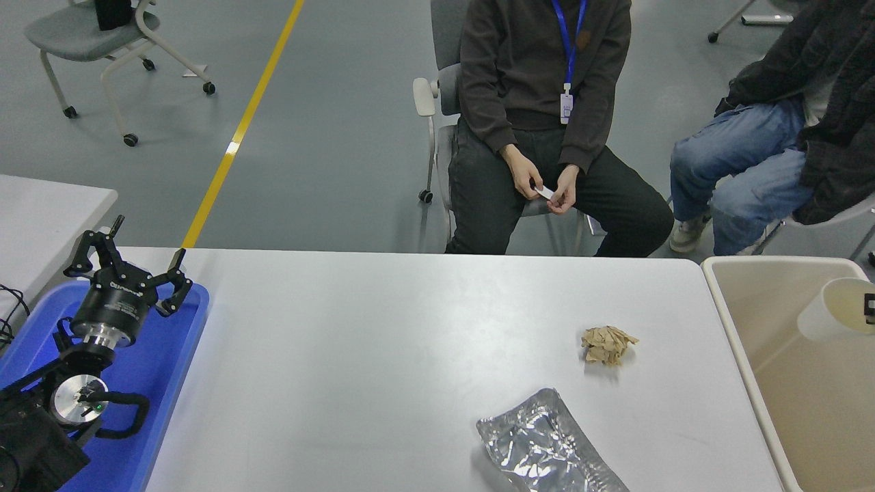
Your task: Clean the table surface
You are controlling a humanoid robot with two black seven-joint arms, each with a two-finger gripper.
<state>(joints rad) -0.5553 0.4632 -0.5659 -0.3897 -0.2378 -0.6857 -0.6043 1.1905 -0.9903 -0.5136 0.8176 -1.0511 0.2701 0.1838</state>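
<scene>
Head view: the wide grey-white counter (355, 355) fills the middle of the frame, carrying a crumpled brown paper wad (607, 345) toward its right side and a creased silver foil bag (547, 451) at the near edge. Parked at lower left, the left end effector (130, 263) hangs with its fingers spread apart above a blue plastic tray (167, 383). At the right edge, only a sliver of the right end effector (870, 308) shows against a white paper cup (830, 311) tipped over a beige bin (745, 321); it grips the cup. Two people sit on chairs at the far side, one holding a small white slip (543, 193).
</scene>
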